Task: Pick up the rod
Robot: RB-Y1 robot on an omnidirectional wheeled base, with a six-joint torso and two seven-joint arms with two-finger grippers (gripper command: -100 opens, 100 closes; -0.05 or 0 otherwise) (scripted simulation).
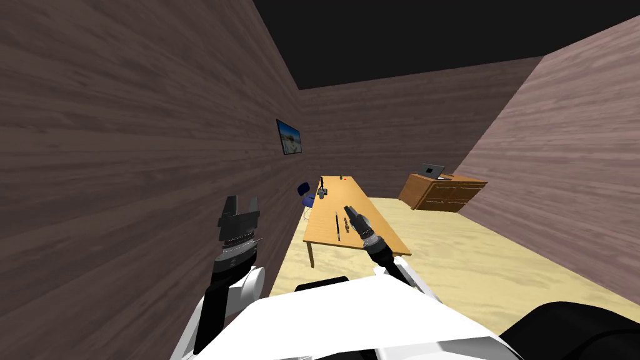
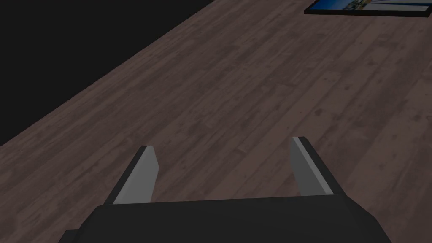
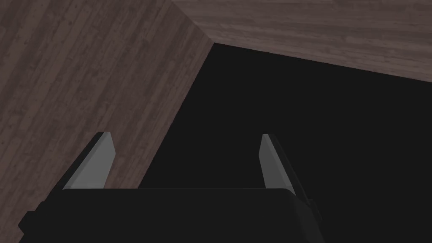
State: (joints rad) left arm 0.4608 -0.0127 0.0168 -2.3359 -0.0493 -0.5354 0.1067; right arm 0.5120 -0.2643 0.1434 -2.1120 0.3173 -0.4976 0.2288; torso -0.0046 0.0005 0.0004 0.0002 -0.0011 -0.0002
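Task barely begun: the thin dark rod (image 1: 337, 226) lies flat on the wooden bench (image 1: 325, 215), ungrasped; reaching, lowering and gripping likely all remain. The right tool (image 1: 350, 211) is raised and aimed away from the rod, fingers wide apart and empty. The left tool (image 1: 240, 201), by the wall (image 1: 125, 156), is also spread wide, holding nothing.

The thin dark rod (image 1: 338, 226) lies flat, lengthwise, on the wooden table (image 1: 340, 195), near end.

The left gripper (image 2: 223, 143) and right gripper (image 3: 185, 135) are each showing 2 thin, light grey blade fingers (image 2: 141, 177) on a dark box; black forearms (image 1: 215, 297) are carrying ribbed grey wrist rings (image 1: 237, 242).
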